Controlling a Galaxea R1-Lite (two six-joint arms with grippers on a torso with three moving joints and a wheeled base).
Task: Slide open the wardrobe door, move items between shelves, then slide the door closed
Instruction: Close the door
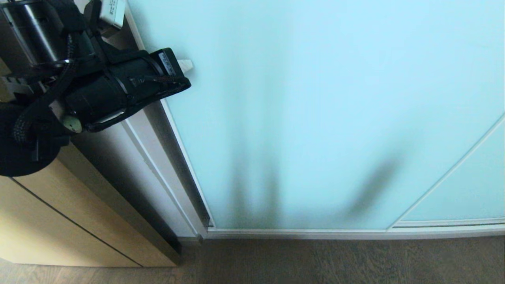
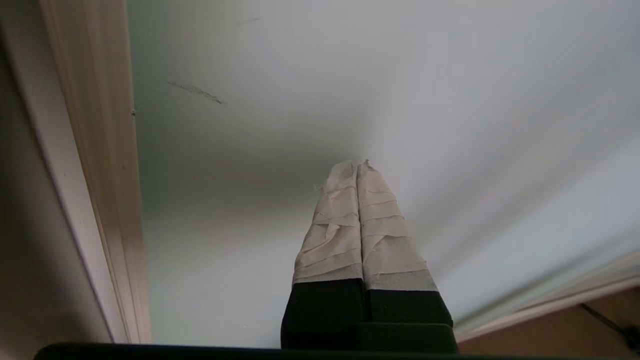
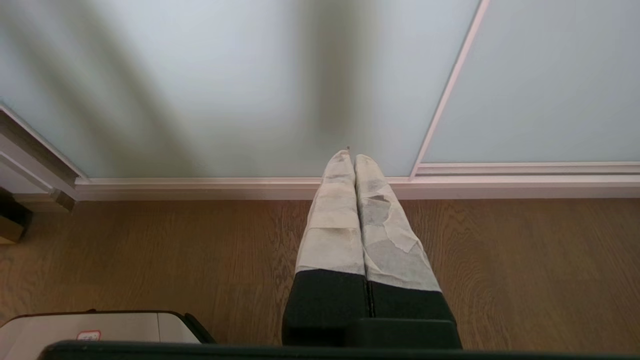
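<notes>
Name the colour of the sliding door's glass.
Frosted pale aqua-blue glass, clearest in the head view.

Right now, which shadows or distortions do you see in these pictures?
Head view: dark blurred streaks of shadow fall on the frosted pale aqua glass door, and its thin frame line bends near the picture's edge. Right wrist view: similar soft streaks on that glass. Left wrist view: dim shading around the shut left pincer.

A light wooden cabinet front (image 1: 59, 228) fills the lower left of the head view — a dark wooden floor (image 1: 335, 262) runs along the bottom.
</notes>
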